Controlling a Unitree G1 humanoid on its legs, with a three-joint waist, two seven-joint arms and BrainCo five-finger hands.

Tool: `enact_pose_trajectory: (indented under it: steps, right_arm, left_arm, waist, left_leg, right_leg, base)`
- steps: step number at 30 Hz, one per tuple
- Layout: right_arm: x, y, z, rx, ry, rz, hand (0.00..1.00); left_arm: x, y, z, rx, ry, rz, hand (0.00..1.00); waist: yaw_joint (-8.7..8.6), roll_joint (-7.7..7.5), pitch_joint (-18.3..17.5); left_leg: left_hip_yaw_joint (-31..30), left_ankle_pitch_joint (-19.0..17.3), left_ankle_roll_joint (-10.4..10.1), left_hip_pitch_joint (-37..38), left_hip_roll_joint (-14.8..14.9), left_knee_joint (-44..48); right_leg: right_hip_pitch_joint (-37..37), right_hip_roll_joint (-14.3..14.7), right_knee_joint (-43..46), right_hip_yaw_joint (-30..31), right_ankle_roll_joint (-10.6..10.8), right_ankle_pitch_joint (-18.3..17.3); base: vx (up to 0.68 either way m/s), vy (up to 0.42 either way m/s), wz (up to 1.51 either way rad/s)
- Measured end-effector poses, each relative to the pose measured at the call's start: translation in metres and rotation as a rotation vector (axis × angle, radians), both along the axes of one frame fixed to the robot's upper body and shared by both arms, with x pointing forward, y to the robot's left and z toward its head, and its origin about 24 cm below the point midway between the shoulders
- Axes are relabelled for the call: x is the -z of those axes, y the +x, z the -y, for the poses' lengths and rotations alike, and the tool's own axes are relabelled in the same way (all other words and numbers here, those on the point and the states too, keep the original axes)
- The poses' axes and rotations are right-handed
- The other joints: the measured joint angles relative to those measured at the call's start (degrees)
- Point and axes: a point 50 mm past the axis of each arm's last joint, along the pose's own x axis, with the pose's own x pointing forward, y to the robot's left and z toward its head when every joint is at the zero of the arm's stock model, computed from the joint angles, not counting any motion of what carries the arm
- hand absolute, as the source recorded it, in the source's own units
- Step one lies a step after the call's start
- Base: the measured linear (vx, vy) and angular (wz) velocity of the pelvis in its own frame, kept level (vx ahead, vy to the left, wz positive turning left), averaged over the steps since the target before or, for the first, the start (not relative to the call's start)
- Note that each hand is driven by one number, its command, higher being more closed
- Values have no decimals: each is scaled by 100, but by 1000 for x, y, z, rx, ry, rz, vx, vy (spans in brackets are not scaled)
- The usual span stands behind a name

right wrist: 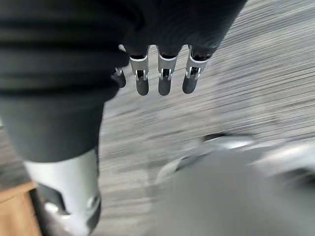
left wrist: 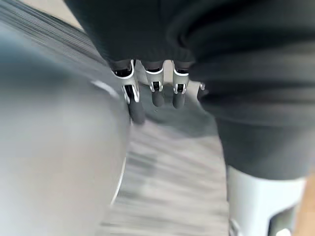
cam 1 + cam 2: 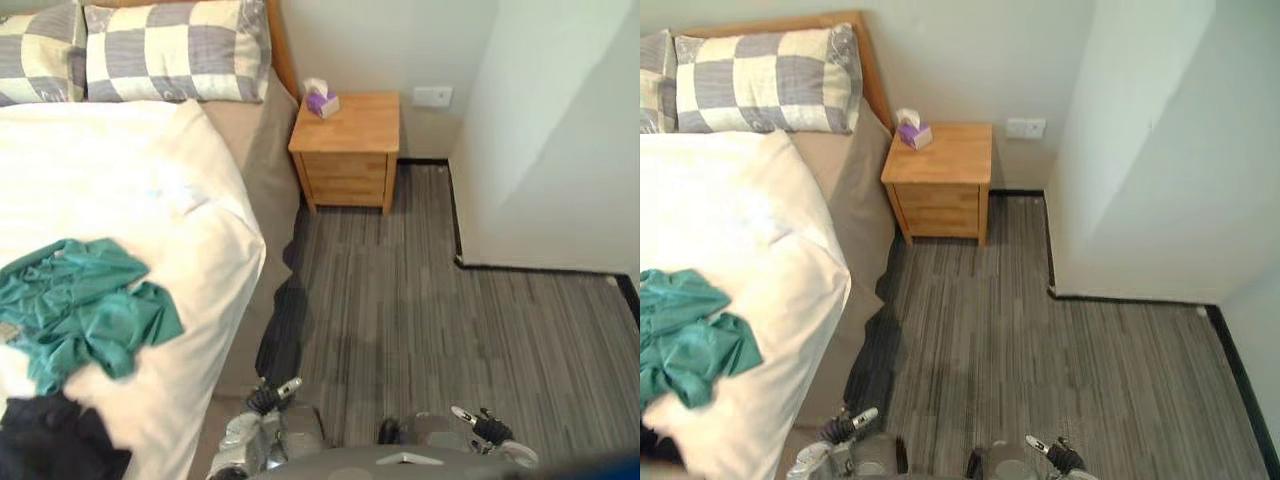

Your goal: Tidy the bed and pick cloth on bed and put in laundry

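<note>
Both the left hand [image 2: 147,34] and right hand [image 1: 167,29] hang, fingers [image 1: 142,81] relaxed (holding nothing).

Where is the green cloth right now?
The green cloth lies crumpled on the bed's white duvet, at the left of the left eye view, next to a dark garment and far from the checked pillows.

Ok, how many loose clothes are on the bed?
2: a teal garment crumpled on the white duvet, and a black garment just nearer the robot. Others may lie past the view's left edge.
</note>
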Motion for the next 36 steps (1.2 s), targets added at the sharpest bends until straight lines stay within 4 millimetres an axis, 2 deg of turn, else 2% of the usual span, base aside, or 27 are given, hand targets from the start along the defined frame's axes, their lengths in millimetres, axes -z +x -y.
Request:
enact_pose_trajectory:
  steps: [1,2,3,4,5,6,7,8,9,10,11,13,15,16,17,18,19,20,22,24,27,29,30,33,35,36]
  right_arm:
    - [0,0,-3,-29,-3,-1,0]
    - [0,0,-4,-43,-9,1,0]
    - [1,2,-9,-73,-14,9,0]
    - [2,5,-22,-90,5,23,0]
    - [1,8,-23,-93,3,35,0]
    - [2,6,-25,-101,-3,29,0]
    - [3,-4,-11,-93,-37,-12,0]
    - [4,-4,-11,-90,-41,-22,0]
    - [1,8,-7,-97,-57,-2,0]
    - [-2,17,-5,-103,-74,23,0]
    - [-3,18,-5,-105,-81,29,0]
    - [-2,11,-6,-131,-104,23,0]
    - [-4,12,-4,-119,-114,35,0]
    - [-4,11,-2,-118,-125,30,0]
    - [-2,8,-4,-126,-124,18,0]
    - [-1,5,-7,-133,-118,8,0]
    - [3,-6,-14,-133,-97,-20,0]
    - [2,-9,1,-114,-137,-31,0]
    - [-2,-4,8,-126,-166,-12,0]
    - [-2,-3,6,-154,-168,-12,0]
    - [-1,-2,3,-176,-162,-22,0]
    - [1,-6,2,-174,-155,-47,0]
    - [5,-14,-1,-171,-138,-89,0]
    - [10,-27,-8,-163,-110,-138,0]
    - [14,-36,-16,-109,-77,-158,0]
    - [14,-37,-16,-99,-75,-159,0]
  left_arm:
    - [1,-1,1,-14,-10,0,0]
    - [2,-4,2,-16,-15,-12,0]
    - [5,-7,0,-18,-15,-38,0]
    - [4,-5,-12,-29,7,-49,0]
    - [4,-4,-11,-44,-4,-49,0]
    - [4,-3,-7,-70,-20,-49,0]
    - [7,-6,3,-83,-45,-76,0]
    - [7,-3,5,-78,-44,-79,0]
    - [7,0,5,-65,-37,-95,0]
    - [11,-9,5,-66,-39,-138,0]
    - [13,-13,5,-65,-37,-161,0]
    - [17,-23,10,-25,-33,-201,0]
    - [16,-19,10,1,-33,-200,0]
    - [16,-18,10,8,-34,-205,0]
    - [17,-18,8,2,-34,-211,0]
    - [16,-18,6,-3,-32,-211,0]
    - [15,-17,-8,-11,-3,-208,0]
    - [16,-15,5,-28,-46,-203,0]
    - [18,-21,13,-89,-89,-200,0]
    - [20,-31,10,-122,-90,-209,0]
    - [21,-38,7,-151,-87,-216,0]
    - [22,-41,9,-153,-90,-222,0]
    - [21,-44,4,-151,-65,-227,0]
    - [21,-48,-4,-143,-22,-245,0]
    - [20,-47,-12,-86,39,-256,0]
    - [20,-47,-12,-77,45,-256,0]
  waist:
    - [22,-9,-13]
    - [-4,16,-39]
    - [5,-119,-105]
    - [-48,-470,-281]
    - [-29,-422,-273]
    - [-1,-334,-348]
    - [-80,-130,-506]
    - [-113,-227,-503]
    - [-60,-235,-481]
    - [-18,-175,-455]
    - [-46,-117,-424]
    - [-142,47,-411]
    - [-200,-17,-382]
    - [-242,-53,-342]
    - [-290,-137,-304]
    - [-302,-201,-280]
    - [-316,-492,-279]
    - [-198,-185,-275]
    - [-24,70,-295]
    - [-10,63,-296]
    - [17,55,-359]
    - [14,10,-407]
    - [-22,-64,-507]
    - [-44,-248,-617]
    - [-140,-451,-628]
    - [-142,-460,-631]
  left_leg:
    - [873,159,214,71,-80,-1276]
    - [1362,401,351,128,-116,-1865]
    - [2268,615,1389,332,-280,-2346]
    - [2866,522,1428,308,-345,-2015]
    - [3234,263,1608,145,-87,-1441]
    - [3399,-60,1538,18,-122,-1186]
    - [3183,-544,1874,214,-562,-2020]
    - [3021,-649,1856,315,-763,-2071]
    - [2723,-700,1742,538,-952,-2221]
    - [2383,-730,1546,1035,-1000,-2445]
    - [2133,-696,1454,1370,-1024,-2612]
    - [1068,-477,1098,2485,-987,-3302]
    - [271,-413,989,2830,-842,-3504]
    - [-157,-394,952,2905,-754,-3494]
    - [-717,-427,795,2956,-682,-3446]
    - [-1004,-485,589,2957,-707,-3418]
    - [-1570,-727,182,2928,-733,-3283]
    - [-2075,-822,29,2828,-589,-3284]
    - [-2131,-616,87,2726,-593,-3505]
    - [-2174,-368,-28,2885,-438,-3680]
    - [-2204,-124,-156,2904,-278,-3783]
    - [-2092,11,-288,2912,-220,-3869]
    - [-1740,242,-360,2921,-216,-3972]
    - [-1168,590,-362,2884,-246,-4092]
    - [-468,952,-229,2855,-347,-4342]
    - [-426,986,-222,2844,-362,-4373]
  right_leg:
    - [334,-39,-210,-75,151,-76]
    - [509,-22,-313,-177,273,-143]
    - [881,-69,-527,-345,488,-266]
    - [1034,-365,-662,-567,688,-198]
    - [1062,-287,-623,-685,909,-53]
    - [1086,-209,-280,-841,1073,37]
    - [898,-254,755,-962,1143,-13]
    - [676,-436,1504,-976,1162,30]
    - [69,-813,3033,-819,958,195]
    - [-225,-957,3939,-642,874,198]
    - [-258,-1025,4157,-605,845,182]
    - [-843,-1166,4393,-411,691,92]
    - [-1580,-1214,4033,-42,585,35]
    - [-1860,-1186,3550,243,602,42]
    - [-2132,-1082,2626,838,833,197]
    - [-2123,-1012,1965,1226,923,445]
    - [-2052,-976,838,1939,1139,1368]
    - [-1950,-831,973,1748,1008,1221]
    - [-1872,-607,967,1741,923,1126]
    - [-1669,-521,958,1501,775,966]
    - [-1417,-449,747,1270,684,915]
    - [-1276,-479,541,1115,663,928]
    - [-1012,-582,236,862,650,1004]
    - [-704,-751,-134,468,679,1172]
    - [-397,-973,-326,-215,697,1243]
    - [-383,-991,-328,-283,697,1243]
  base:
    - [700,22,-20]
    - [883,33,14]
    - [955,25,68]
    - [824,-12,79]
    - [836,-5,114]
    - [757,87,151]
    - [731,165,182]
    - [699,180,188]
    - [711,124,131]
    - [714,64,116]
    - [706,-1,137]
    - [822,-161,202]
    - [550,-270,218]
    - [525,-442,256]
    - [508,-481,232]
    - [558,-679,254]
    - [429,-598,207]
    - [432,-570,163]
    - [220,-287,63]
    - [223,-283,54]
    - [173,-185,39]
    - [107,-89,51]
    - [64,-42,67]
    - [36,-26,78]
    - [-2,2,127]
    - [-40,11,113]
